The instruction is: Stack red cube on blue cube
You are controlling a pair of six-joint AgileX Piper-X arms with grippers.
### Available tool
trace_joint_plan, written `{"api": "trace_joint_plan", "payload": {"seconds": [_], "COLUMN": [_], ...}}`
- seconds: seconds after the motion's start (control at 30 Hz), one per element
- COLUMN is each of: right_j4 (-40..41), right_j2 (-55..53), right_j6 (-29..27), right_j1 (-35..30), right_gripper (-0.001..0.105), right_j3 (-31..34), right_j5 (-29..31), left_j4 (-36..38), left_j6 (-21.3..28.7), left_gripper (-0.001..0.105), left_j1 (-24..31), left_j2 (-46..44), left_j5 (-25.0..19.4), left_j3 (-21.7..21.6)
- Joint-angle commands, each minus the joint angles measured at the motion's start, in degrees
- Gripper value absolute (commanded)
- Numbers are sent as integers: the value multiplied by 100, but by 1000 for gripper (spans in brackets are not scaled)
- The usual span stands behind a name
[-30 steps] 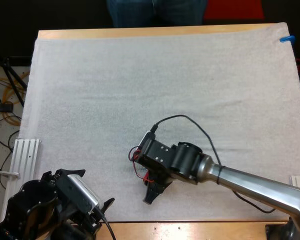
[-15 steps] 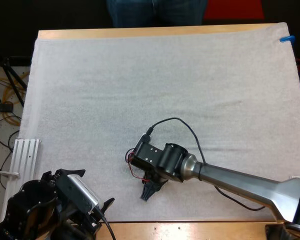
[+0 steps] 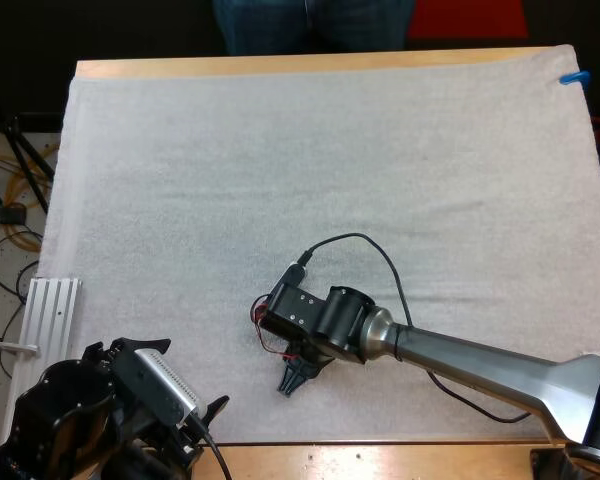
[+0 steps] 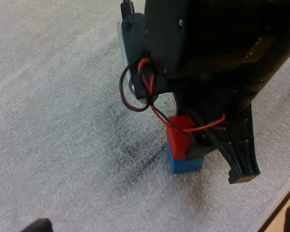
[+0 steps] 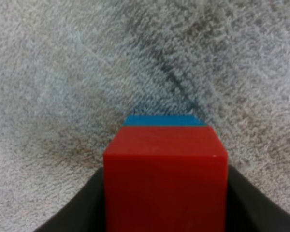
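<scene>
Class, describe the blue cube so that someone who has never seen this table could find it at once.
On the white mat, follow the right arm to its fingers near the mat's near edge. They grip a red cube; the blue cube sits directly beneath it on the mat. It is the lower, blue block of the two.

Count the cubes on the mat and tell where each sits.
2. The red plastic cube sits on the blue plastic cube, by the near edge of the white mat, with the right gripper pressing its jaws on the red one's sides. Others may be hidden.
</scene>
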Motion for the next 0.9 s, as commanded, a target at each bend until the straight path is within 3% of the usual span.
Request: {"api": "trace_joint_plan", "payload": {"seconds": [0.0, 0.13, 0.23, 0.67, 0.87], "right_j4": [-8, -8, -8, -50, 447], "right_j2": [-34, -34, -34, -272, -768], "right_j6": [42, 42, 42, 42, 54], "right_j1": [-14, -14, -14, -14, -14], "right_gripper": [16, 43, 52, 51, 51], "right_j3": [-59, -59, -59, -148, -430], "right_j5": [-50, -29, 6, 6, 6], "left_j4": [34, 34, 34, 22, 11], "left_j6": [-51, -51, -51, -51, -51], "left_gripper": [87, 87, 87, 87, 87], "left_j1": [-28, -28, -28, -28, -28], "left_j2": [14, 14, 14, 14, 14], "left_j5": [-55, -55, -55, -55, -55], "left_j3": [-7, -7, -7, -7, -7]}}
